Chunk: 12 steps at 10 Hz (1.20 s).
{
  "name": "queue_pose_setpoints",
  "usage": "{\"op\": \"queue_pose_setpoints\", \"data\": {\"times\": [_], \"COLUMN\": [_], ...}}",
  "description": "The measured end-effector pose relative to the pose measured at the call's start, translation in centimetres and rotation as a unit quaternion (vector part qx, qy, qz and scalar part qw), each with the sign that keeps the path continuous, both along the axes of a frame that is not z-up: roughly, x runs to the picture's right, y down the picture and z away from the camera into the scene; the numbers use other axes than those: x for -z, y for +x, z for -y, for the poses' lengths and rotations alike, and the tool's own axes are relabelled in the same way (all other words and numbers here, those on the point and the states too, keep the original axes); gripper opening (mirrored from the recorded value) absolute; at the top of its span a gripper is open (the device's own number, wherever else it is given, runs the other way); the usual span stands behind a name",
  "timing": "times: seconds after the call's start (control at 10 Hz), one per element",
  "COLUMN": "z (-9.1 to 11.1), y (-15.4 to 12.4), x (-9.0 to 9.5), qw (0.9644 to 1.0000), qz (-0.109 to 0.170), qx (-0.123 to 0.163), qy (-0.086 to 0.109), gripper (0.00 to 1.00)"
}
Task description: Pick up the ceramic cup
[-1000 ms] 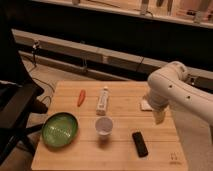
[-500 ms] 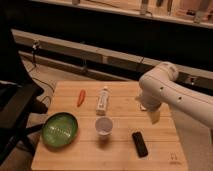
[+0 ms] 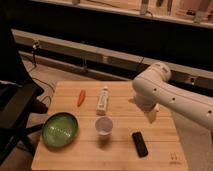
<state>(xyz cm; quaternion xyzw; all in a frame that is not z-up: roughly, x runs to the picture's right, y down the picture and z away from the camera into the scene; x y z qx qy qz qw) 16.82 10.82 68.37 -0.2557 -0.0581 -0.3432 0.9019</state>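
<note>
White ceramic cup [image 3: 103, 126] (upright); hand [image 3: 150, 115] over table [image 3: 65, 92], apart.

Dim, warm-lit room. Light wooden rectangular table [image 3: 65, 92] in the centre foreground. Black office chair [image 3: 15, 107] at its left edge, partly cropped. Grey bare floor [image 3: 55, 72] behind the table. Long pale low ledge [image 3: 65, 47] runs along the back, with a dark cable [image 3: 34, 52] hanging at its left end. Dark wall panel [image 3: 100, 27] above it, then a pale upper shelf [image 3: 115, 9] across the top. Gripper [image 3: 151, 115] hangs over the table's right part.
</note>
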Motion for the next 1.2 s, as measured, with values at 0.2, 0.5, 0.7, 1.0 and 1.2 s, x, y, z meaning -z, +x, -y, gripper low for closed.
{"op": "queue_pose_setpoints", "data": {"times": [0.2, 0.5, 0.7, 1.0, 1.2], "z": [-0.3, -0.7, -0.9, -1.2, -1.3], "y": [-1.1, -1.9, -3.4, -4.1, -4.7], "x": [0.1, 0.1, -0.1, -0.2, -0.3], "qw": [0.9989, 0.9965, 0.9932, 0.9891, 0.9869], "qz": [0.024, 0.043, 0.062, 0.078, 0.086], "qx": [0.039, 0.071, 0.098, 0.123, 0.134], "qy": [-0.006, -0.012, -0.015, -0.022, -0.025], "gripper": [0.80, 0.80, 0.80, 0.80, 0.80]}}
